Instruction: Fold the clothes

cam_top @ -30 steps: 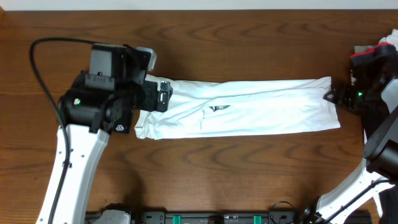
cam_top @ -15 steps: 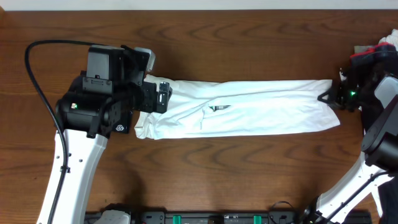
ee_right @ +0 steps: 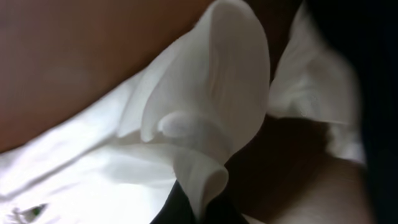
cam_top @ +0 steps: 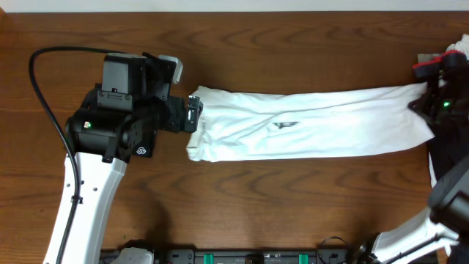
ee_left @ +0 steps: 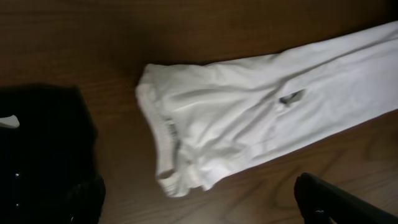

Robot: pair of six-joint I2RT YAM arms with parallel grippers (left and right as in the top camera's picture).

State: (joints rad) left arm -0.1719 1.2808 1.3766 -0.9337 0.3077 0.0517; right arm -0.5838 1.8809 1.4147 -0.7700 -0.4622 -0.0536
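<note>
The clothes here are a white T-shirt (cam_top: 315, 125), folded into a long strip that runs left to right across the table. A small dark bit of its print (cam_top: 286, 123) shows near the middle. My right gripper (cam_top: 423, 103) is shut on the strip's right end. In the right wrist view a fold of white cloth (ee_right: 205, 118) is pinched between the dark fingers (ee_right: 180, 208). My left gripper (cam_top: 193, 111) stands open at the strip's left end. In the left wrist view the bunched end of the T-shirt (ee_left: 174, 174) lies just ahead of the gripper (ee_left: 205, 214), with nothing between its fingers.
More garments, red, black and white (cam_top: 445, 60), are piled at the right edge behind my right arm. A black cable (cam_top: 40, 73) loops over the table's left side. In the left wrist view a black shape (ee_left: 43, 143) fills the left.
My right gripper has shut on the shirt's right end and pulled it right. The whole strip slid right, and its left end still lies partly under the left gripper, which has stayed still.
</note>
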